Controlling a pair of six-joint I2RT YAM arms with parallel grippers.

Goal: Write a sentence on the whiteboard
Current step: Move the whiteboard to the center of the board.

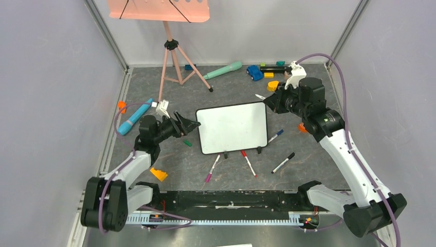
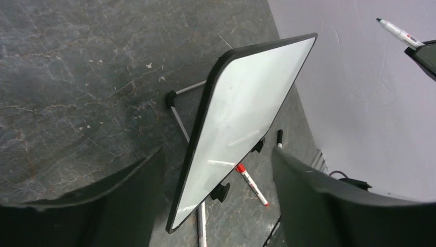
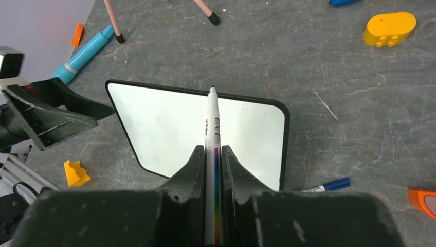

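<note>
The whiteboard (image 1: 232, 127) stands tilted on two black feet mid-table; its glossy white face is blank, and no sentence shows on it in any view. My left gripper (image 1: 191, 125) is open and empty, its jaws spread either side of the board's left edge (image 2: 247, 118) without touching it. My right gripper (image 1: 271, 100) is shut on a white marker (image 3: 212, 118) with a rainbow stripe. It holds the marker's dark green tip above the board's far edge (image 3: 169, 134), near the top right corner. The marker also shows in the left wrist view (image 2: 398, 33).
Loose markers lie in front of the board: magenta (image 1: 212, 169), red (image 1: 249, 163), black (image 1: 283, 162) and blue (image 1: 275, 136). A green cap (image 1: 187, 143) lies left of it. A pink tray on a tripod (image 1: 172, 56) stands behind. Toys lie along the back and left.
</note>
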